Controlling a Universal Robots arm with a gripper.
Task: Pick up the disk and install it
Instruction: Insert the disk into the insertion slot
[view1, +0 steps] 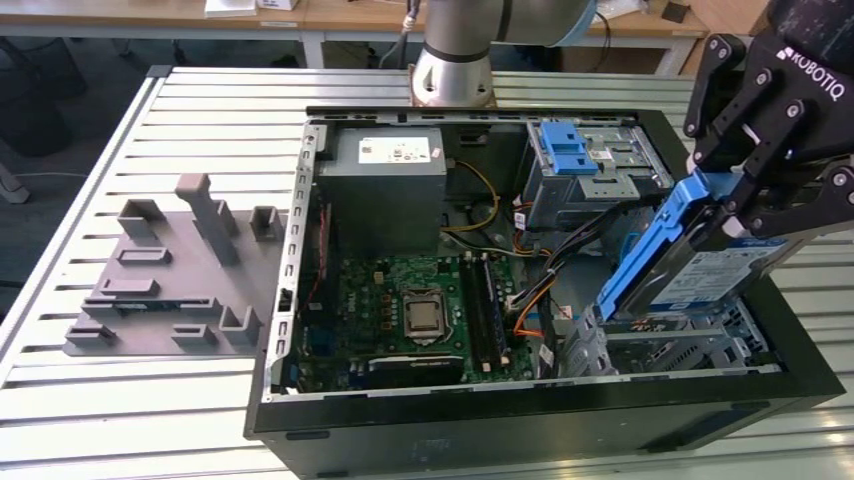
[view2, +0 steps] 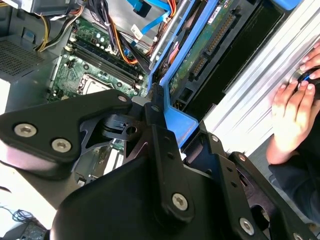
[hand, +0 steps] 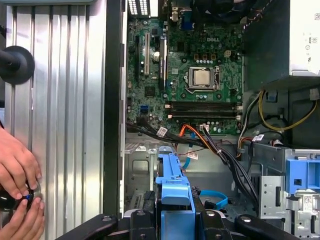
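A ribbed metal desk (view1: 200, 110) carries an open computer case (view1: 534, 400) and, toward the exterior view's left, a gray block fixture (view1: 167, 285). The fingers (view1: 761, 195) are clamped on the disk (view1: 694, 270), which hangs tilted on edge above the metal drive cage (view1: 667, 350) at the case's corner on the exterior view's right. Wooden tables (view1: 134, 12) stand behind. In the first wrist view, a person's hands (hand: 17, 172) are over the desk beside the case.

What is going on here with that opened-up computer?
A robot arm's gripper is shut on the disk, a hard drive in a blue carrier, holding it tilted over the metal drive cage in a corner of the open computer case. The disk is not seated in the cage yet. Beside the case, a person's hands rest on the slatted table around a small dark object.
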